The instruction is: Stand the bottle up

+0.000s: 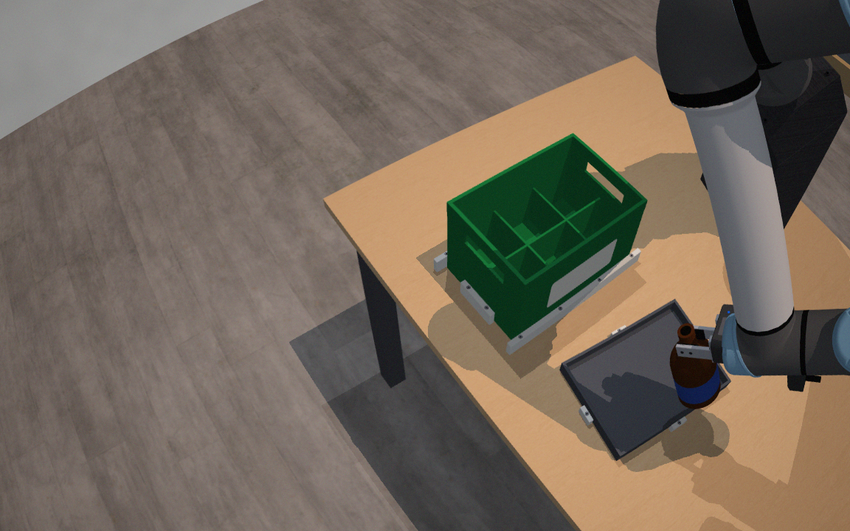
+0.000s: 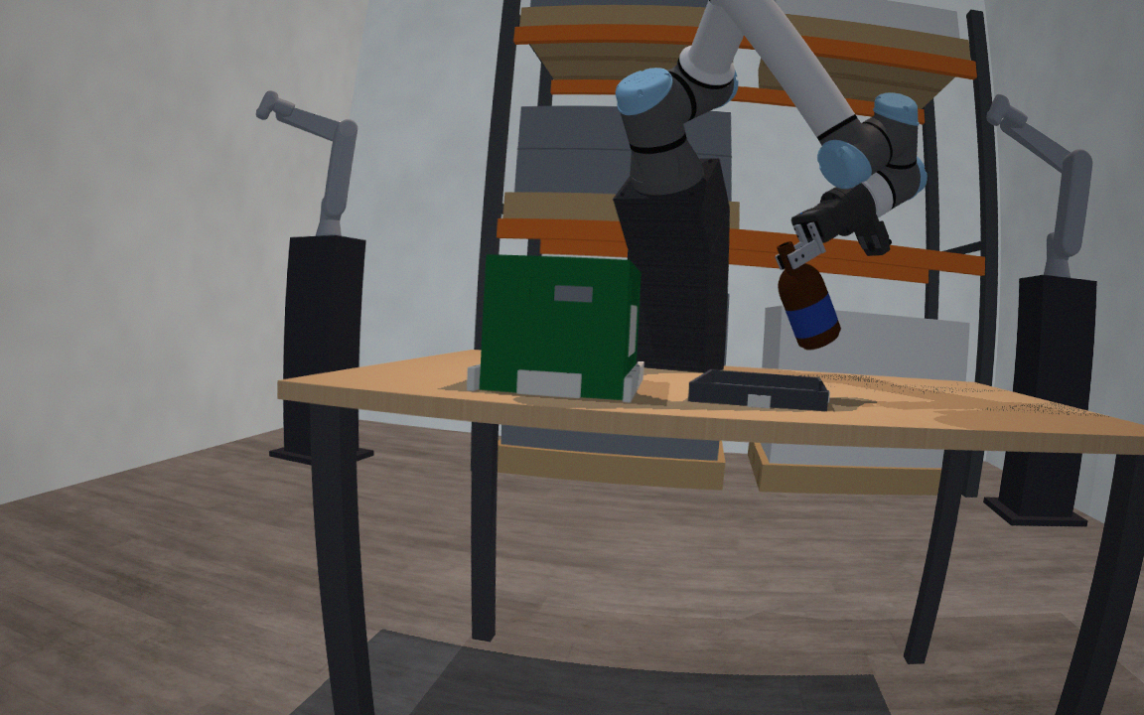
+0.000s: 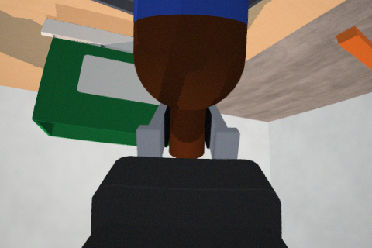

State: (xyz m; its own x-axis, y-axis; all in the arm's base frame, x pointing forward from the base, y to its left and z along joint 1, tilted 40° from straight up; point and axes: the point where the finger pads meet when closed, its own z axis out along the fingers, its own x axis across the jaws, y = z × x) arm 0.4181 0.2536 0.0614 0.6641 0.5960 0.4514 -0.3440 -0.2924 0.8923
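- The green bottle crate (image 1: 527, 290) stands on the counter (image 1: 401, 204) toward its left edge in the top view, its divided compartments holding nothing, with grey rails (image 1: 573, 303) lying against its base
- A pale grey label plate (image 1: 581, 280) sits on the crate's long side wall, and slot handles are cut into its short ends
- The dark grey tray (image 1: 613, 376) lies flat on the counter to the right of the crate and apart from it, nearer the front edge, with small grey brackets at its rim
- The brown glass bottle (image 2: 808, 305) with a blue label band hangs in the air above the tray's right side, clear of the tray, neck up and body tilted slightly off vertical
- The gripper (image 3: 187, 136) has its jaws clenched on the bottle's neck, one grey finger on each side, seen plainly in the wrist view
- The arm reaches down from above the counter's right rear part, its wrist just right of the bottle
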